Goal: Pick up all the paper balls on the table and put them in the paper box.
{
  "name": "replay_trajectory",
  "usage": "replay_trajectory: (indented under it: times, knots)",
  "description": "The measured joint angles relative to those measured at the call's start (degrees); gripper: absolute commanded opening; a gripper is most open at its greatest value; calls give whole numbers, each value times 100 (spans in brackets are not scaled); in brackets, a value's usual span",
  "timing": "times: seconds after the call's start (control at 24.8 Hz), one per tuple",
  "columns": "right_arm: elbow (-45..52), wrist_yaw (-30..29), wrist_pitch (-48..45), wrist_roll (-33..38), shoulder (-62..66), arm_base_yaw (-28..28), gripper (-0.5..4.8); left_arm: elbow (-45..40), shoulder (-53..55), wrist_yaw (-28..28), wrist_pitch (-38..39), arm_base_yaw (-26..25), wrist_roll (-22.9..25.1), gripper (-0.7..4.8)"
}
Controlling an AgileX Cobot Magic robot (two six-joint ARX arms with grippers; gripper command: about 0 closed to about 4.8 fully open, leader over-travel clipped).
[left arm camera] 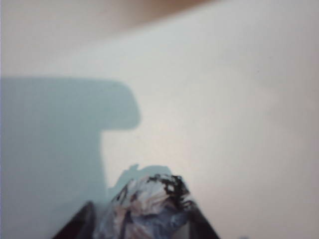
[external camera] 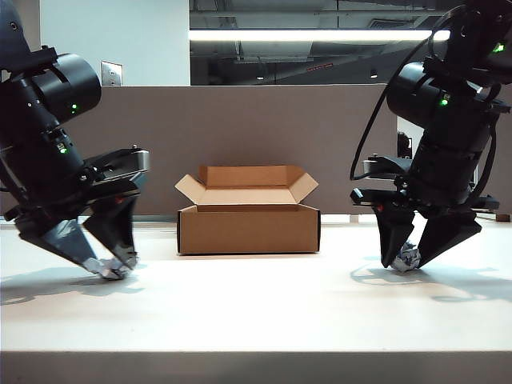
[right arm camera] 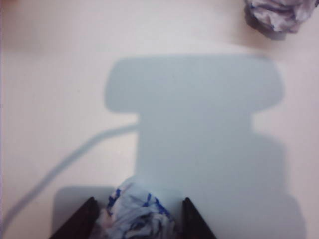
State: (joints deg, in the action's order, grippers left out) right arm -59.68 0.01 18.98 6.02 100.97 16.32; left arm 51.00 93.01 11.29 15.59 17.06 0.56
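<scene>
Both grippers down on the table [external camera: 256, 312], a paper ball in each

Exterior: left gripper [external camera: 110, 268] pinches a paper ball [external camera: 112, 269], right gripper [external camera: 406, 258] clamps another [external camera: 407, 258], paper box [external camera: 248, 228] between; left wrist: fingers [left arm camera: 79, 225] flank its ball [left arm camera: 147, 206]; right wrist: ball [right arm camera: 135, 214] wedged between fingers [right arm camera: 79, 219].

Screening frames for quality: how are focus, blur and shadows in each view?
Exterior view: mostly sharp, left gripper motion-blurred, bright ceiling strip, soft shadows on the table. Left wrist view: soft, hazy, paper ball between dark fingers. Right wrist view: soft, large gripper shadow, ball between fingers, second ball cropped.
</scene>
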Motion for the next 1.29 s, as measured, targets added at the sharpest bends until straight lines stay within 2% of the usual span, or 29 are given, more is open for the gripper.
replay_trajectory:
  times: [0.2,0.32,0.4,0.48,0.52,0.61,1.01,1.29]
  knots:
    - [0,-11,-2,0,4,9,194,0,2,4,61,0,2,243]
    - [0,-7,-2,2,4,7,110,0,2,2,160,0,4,227]
    - [-2,-15,-2,0,2,7,93,0,2,4,170,0,4,147]
    - [-2,-24,-2,2,7,7,59,0,4,4,175,0,2,145]
    - [-2,-26,-2,0,4,7,54,0,4,2,177,0,2,124]
    - [-2,-31,-4,-2,4,7,52,0,4,2,177,0,4,84]
    - [-9,-42,-4,-4,4,7,52,15,4,2,170,0,2,84]
    - [-116,-76,66,-7,33,13,52,555,13,4,315,0,-13,83]
